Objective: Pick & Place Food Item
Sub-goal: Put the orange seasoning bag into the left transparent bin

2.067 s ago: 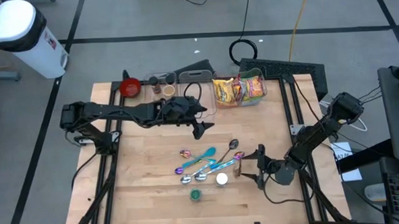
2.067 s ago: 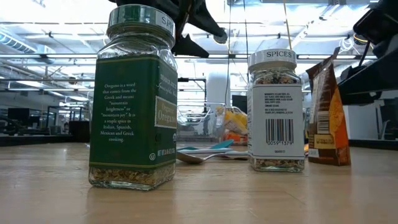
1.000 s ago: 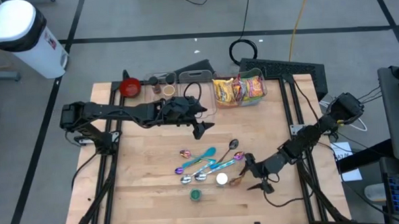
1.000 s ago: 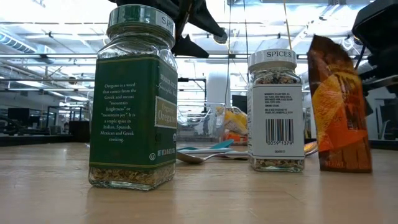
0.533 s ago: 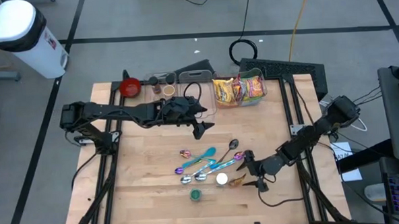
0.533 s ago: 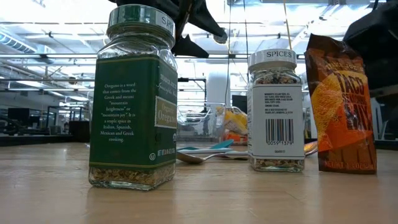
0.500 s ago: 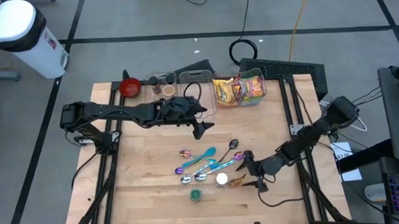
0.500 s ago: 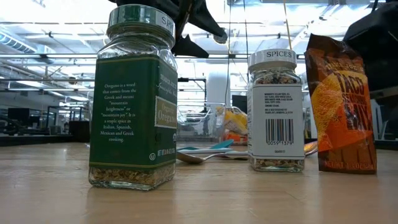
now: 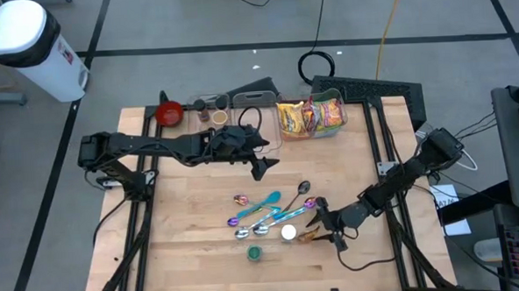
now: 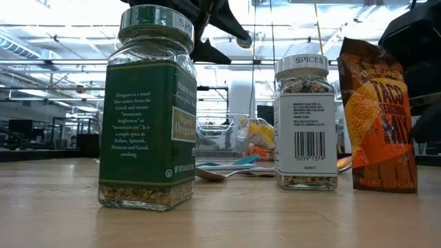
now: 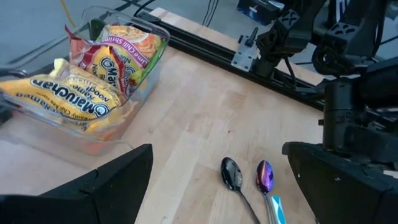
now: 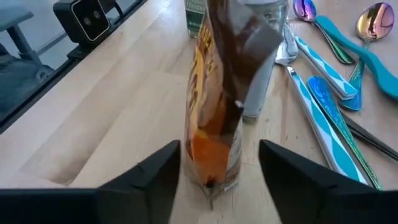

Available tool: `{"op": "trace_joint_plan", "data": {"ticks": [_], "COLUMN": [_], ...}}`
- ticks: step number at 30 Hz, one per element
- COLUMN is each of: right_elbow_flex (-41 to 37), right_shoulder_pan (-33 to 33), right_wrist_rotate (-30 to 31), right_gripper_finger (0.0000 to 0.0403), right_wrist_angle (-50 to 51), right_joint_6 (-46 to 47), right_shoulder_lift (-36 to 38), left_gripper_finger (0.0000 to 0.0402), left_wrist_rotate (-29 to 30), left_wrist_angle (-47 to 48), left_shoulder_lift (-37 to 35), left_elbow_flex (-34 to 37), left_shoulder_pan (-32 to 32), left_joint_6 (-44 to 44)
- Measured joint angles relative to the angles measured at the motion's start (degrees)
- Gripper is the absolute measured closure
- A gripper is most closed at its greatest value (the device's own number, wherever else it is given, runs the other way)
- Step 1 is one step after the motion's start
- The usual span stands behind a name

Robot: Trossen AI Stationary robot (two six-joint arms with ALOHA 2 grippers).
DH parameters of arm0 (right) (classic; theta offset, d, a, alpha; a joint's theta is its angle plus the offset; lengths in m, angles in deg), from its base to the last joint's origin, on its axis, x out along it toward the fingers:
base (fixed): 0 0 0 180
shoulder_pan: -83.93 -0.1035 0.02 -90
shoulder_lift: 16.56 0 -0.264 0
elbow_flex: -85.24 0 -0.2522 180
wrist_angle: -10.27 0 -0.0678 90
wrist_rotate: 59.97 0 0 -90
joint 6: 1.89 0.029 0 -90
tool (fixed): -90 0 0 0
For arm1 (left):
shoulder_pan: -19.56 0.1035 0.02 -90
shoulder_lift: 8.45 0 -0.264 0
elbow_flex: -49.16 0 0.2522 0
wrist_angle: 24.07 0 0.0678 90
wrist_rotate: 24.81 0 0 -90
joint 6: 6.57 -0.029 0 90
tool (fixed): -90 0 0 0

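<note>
While the left tool [image 9: 259,167] hangs with its fingers spread above the middle of the table [image 9: 194,254], the right tool [image 9: 319,233] sits low near the table's front right, its two fingers [image 12: 158,171] standing on either side of an upright orange taco seasoning packet [image 12: 217,112]. A narrow gap shows between each finger and the packet, so the tool is spread around it rather than pinching it. The packet [image 10: 377,117] stands on the wood just beside a clear spice jar [image 10: 306,124], with a green oregano jar [image 10: 148,110] further along. A cluster of blue and iridescent spoons [image 9: 267,211] lies just behind the jars. At the far edge a clear bin [image 11: 134,93] holds noodle packets [image 11: 59,102], and a red bowl [image 9: 169,113] sits to its left.
</note>
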Motion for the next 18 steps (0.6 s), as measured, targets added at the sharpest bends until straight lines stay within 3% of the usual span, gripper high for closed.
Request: {"op": "trace_joint_plan", "data": {"ticks": [10,18], "right_elbow_flex": [0.01,0.00], "right_shoulder_pan": [0.00,0.33], "right_wrist_rotate": [0.06,0.50], "right_gripper_finger": [0.0329,0.0383], "right_wrist_angle": [3.19,18.60], "right_joint_6": [0.73,0.97], "right_shoulder_lift": [2.13,18.38], "left_gripper_finger": [0.0023,0.0023], "left_wrist_rotate": [-2.45,-3.53], "left_wrist_angle": [0.14,0.07], "left_shoulder_lift": [-0.02,-0.02], "left_elbow_flex": [0.00,0.00], "left_shoulder_pan": [0.00,-0.04], "left_joint_6": [3.64,3.09]}}
